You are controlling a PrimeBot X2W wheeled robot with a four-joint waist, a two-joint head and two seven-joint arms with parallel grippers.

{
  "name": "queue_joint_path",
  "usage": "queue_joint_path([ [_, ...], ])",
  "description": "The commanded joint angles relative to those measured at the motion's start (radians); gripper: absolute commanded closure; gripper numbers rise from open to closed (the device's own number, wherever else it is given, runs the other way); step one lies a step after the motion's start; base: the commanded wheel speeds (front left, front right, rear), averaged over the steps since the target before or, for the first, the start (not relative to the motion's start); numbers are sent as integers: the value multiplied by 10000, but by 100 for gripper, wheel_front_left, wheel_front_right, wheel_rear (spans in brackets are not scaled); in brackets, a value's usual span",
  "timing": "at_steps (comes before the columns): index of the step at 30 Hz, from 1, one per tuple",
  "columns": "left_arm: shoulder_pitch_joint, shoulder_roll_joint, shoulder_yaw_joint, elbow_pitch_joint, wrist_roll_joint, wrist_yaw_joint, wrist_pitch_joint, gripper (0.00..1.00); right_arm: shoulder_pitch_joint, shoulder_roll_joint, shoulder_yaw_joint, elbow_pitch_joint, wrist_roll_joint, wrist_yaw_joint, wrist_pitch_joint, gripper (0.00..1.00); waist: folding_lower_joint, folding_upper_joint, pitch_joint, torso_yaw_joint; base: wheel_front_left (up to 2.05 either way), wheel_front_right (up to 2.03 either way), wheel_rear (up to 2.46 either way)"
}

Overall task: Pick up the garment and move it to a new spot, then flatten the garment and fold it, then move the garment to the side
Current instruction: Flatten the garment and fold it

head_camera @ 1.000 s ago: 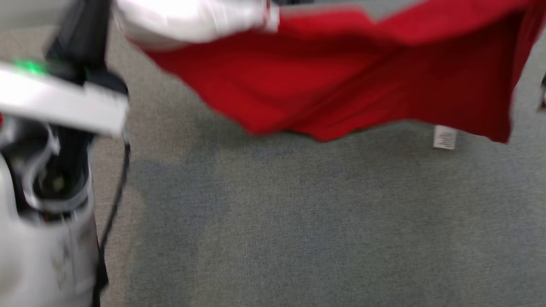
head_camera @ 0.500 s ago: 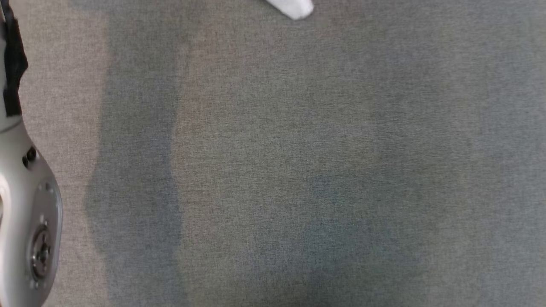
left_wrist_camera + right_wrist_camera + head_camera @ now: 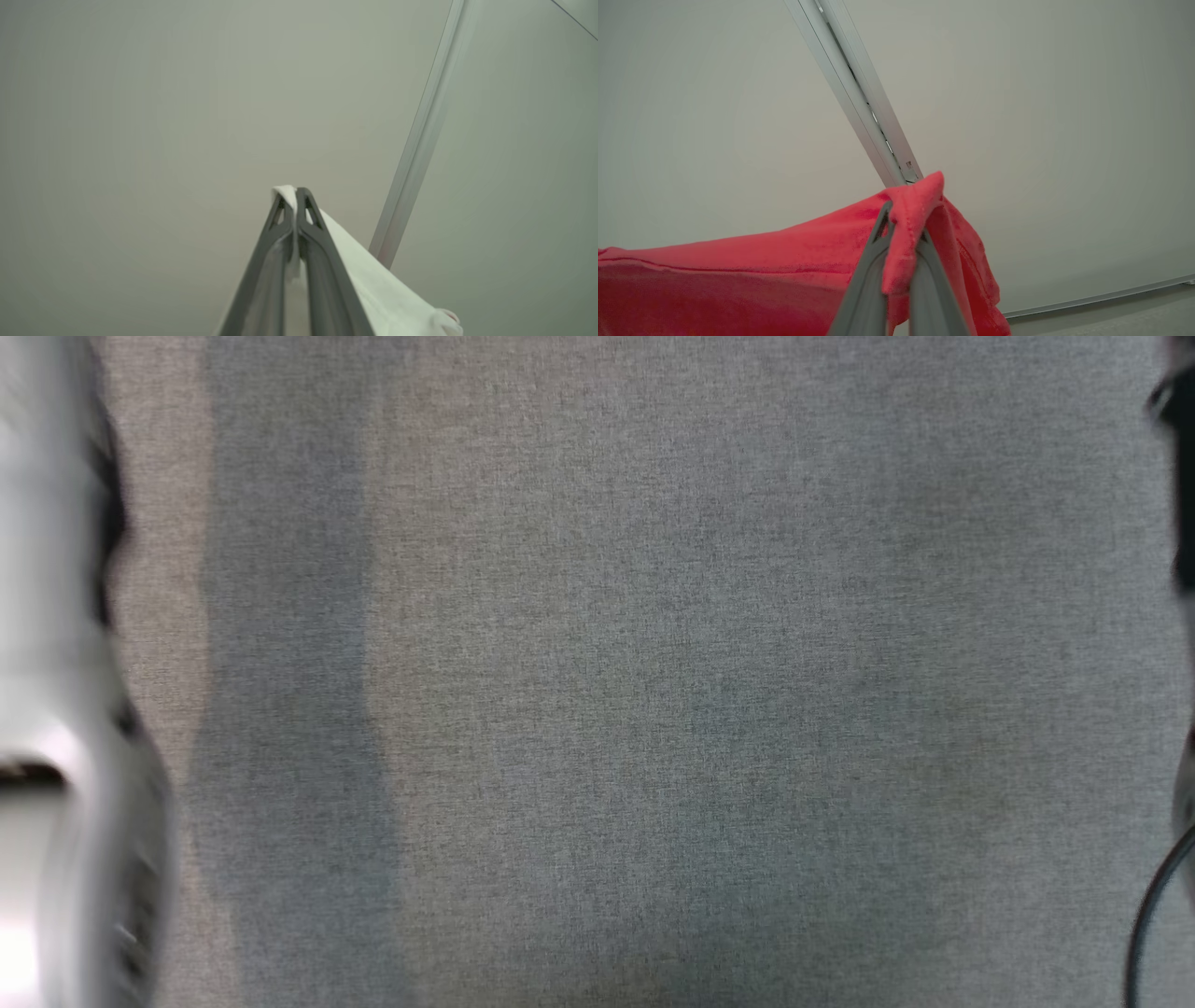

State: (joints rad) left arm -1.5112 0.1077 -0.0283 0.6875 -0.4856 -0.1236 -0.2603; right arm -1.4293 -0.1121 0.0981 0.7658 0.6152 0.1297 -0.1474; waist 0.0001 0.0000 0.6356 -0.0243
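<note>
In the right wrist view the garment is red fleece, hanging left and down from my right gripper, which is shut on a bunched red edge. The left wrist view shows my left gripper shut on a white part of the garment, a small tuft poking past the fingertips and the cloth trailing down to the right. Both grippers point roughly level toward a pale wall. In the head view a blurred pale arm runs along the left edge.
A grey woven surface lies under the head camera. A dark part with a black cable shows at its right edge. A metal rail crosses the pale wall, and the rail shows again in the left wrist view.
The head picture has shifted. A second ago the red garment hung across its top; it has since gone from that picture. The arm at the left edge is blurred by motion.
</note>
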Motion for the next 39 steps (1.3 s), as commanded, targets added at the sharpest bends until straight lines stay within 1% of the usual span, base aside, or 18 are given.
queue_joint_path([
  [1, 1221, -146, 82, -587, -18, -81, -55, 100, 799, -195, 319, -75, 481, 18, -270, 100, -1, 0, -131, 31, 0, 0, 0],
  [3, 2690, -257, 24, -1663, -234, -75, -57, 100, 1777, -458, 706, -402, 1014, 18, -452, 100, -1, 0, -315, 73, 0, 0, 0],
  [6, 5215, -394, -444, -3402, -470, -81, -58, 100, 3378, -1058, 1217, -1176, 1941, 18, -636, 100, -1, 0, -599, 251, 0, 0, 0],
  [7, 5215, -394, -444, -3402, -470, -81, -58, 100, 3378, -1058, 1217, -1176, 1941, 18, -636, 100, -1, 0, -599, 251, 0, 0, 0],
  [9, 6806, -388, -739, -4432, -269, -81, -61, 100, 4498, -1575, 1538, -1714, 2417, 18, -717, 100, -1, 0, -838, 360, 0, 0, 0],
  [11, 8492, -387, -965, -5028, -74, -63, -60, 100, 5801, -1923, 1759, -1957, 2925, 18, -822, 100, -1, 0, -1444, 448, 0, 0, 0],
  [12, 9283, -403, -857, -5256, -130, -63, -60, 100, 6358, -2164, 1959, -2092, 3016, 18, -835, 100, -1, 0, -1707, 483, 0, 0, 0],
  [13, 10743, -455, -1128, -5522, 59, -65, -60, 100, 7421, -2441, 2192, -2245, 3415, 18, -887, 100, -1, 0, -2280, 541, 0, 0, 0],
  [16, 12654, -471, -1264, -5740, 135, -63, -62, 100, 8860, -2848, 2652, -2388, 3595, 17, -948, 100, -1, 0, -2979, 607, 0, 0, 0],
  [18, 13667, -500, -1170, -5928, 282, -54, -62, 100, 9661, -3001, 2906, -2521, 3619, 17, -1012, 100, -1, 0, -3350, 651, 0, 0, 0],
  [20, 14593, -528, -965, -6117, 380, 148, -61, 100, 10369, -3111, 2978, -2660, 3728, 17, -1058, 100, -1, 0, -3682, 692, 0, 0, 0],
  [22, 15441, -556, -1009, -6281, 418, 339, -61, 100, 11088, -3291, 2961, -2788, 3606, 9, -1128, 100, -1, 0, -3951, 744, 0, 0, 0],
  [24, 16165, -550, -1268, -6449, 115, 596, -63, 100, 11745, -3372, 2742, -2861, 3483, 9, -1163, 100, -1, 0, -4149, 797, 0, 0, 0],
  [25, 16500, -546, -1421, -6530, 201, 761, -63, 100, 12089, -3419, 2635, -2921, 3363, 9, -1180, 100, -1, 0, -4223, 838, 0, 0, 0],
  [28, 17303, -541, -1775, -6885, -87, 1234, -63, 100, 13093, -3277, 1942, -3354, 3188, 9, -1198, 100, -1, 0, -4322, 976, 0, 0, 0],
  [30, 17595, -545, -1949, -7113, -252, 1446, -63, 100, 13843, -3053, 1438, -3836, 3044, 9, -1192, 100, -1, 0, -4294, 1065, 0, 0, 0],
  [34, 17834, -551, -2304, -7321, -472, 1625, -62, 100, 14957, -2642, 701, -4791, 2663, 9, -1188, 100, -1, 0, -4207, 981, 0, 0, 0],
  [39, 17527, -497, -2412, -7447, -510, 1717, 112, 100, 15286, -2323, 373, -5325, 2333, 9, -1035, 100, -1, 0, -4084, 561, 0, 0, 0],
])
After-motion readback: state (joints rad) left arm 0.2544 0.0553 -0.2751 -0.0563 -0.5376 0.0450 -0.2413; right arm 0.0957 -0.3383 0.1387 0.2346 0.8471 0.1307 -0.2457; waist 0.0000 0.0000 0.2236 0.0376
